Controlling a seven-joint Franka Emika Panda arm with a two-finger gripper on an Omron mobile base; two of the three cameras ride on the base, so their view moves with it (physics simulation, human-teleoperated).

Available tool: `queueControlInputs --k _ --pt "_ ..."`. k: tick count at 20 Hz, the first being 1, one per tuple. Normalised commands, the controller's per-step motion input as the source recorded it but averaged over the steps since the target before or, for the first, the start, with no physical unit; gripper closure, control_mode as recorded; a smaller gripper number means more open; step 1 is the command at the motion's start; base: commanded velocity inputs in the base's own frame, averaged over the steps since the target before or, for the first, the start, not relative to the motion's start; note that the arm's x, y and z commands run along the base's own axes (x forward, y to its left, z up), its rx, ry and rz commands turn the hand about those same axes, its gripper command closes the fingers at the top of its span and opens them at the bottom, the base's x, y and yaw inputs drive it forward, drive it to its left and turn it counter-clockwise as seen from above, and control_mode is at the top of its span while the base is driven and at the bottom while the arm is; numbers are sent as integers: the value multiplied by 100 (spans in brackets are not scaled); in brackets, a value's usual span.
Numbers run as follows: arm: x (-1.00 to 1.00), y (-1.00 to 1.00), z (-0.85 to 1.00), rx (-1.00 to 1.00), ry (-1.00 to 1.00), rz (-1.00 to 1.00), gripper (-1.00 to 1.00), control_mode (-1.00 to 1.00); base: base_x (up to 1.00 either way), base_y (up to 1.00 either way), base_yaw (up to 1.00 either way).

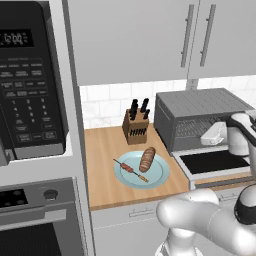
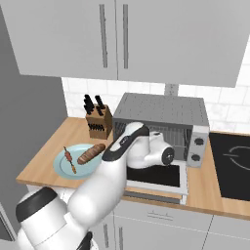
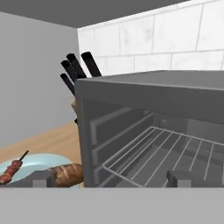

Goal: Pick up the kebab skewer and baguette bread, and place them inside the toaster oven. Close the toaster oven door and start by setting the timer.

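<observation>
The kebab skewer [image 1: 131, 170] and the baguette bread [image 1: 147, 159] lie side by side on a light blue plate [image 1: 157, 177] on the wooden counter. To its right stands the grey toaster oven [image 1: 200, 107], its door [image 1: 215, 162] dropped flat and its wire rack [image 3: 166, 153] bare. My gripper [image 3: 111, 179] hovers open above the lowered door, level with the oven's mouth, holding nothing. From the hand, the skewer [image 3: 11, 170] and baguette [image 3: 65, 173] appear low on the left, beyond the oven's left wall.
A knife block [image 1: 136, 127] stands behind the plate against the tiled wall. A black microwave [image 1: 27, 80] fills the tall unit on the left. Right of the oven is a dark cooktop [image 2: 234, 163]. The knob panel [image 2: 197, 144] faces forward. Cabinets hang overhead.
</observation>
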Motion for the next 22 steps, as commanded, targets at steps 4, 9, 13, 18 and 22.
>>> queueControlInputs --k 4,9,13,18,22 --pt "24 -24 -29 1 0 -1 -100 -100 0 0 0" --pt "38 -16 -18 1 0 -3 -100 -100 0 0 0" --pt "32 -15 -13 2 0 -3 -100 -100 0 0 0" --pt "29 -14 -31 2 0 -3 -100 -100 0 0 0" --pt "27 -6 -25 1 0 -3 -100 -100 0 0 0"
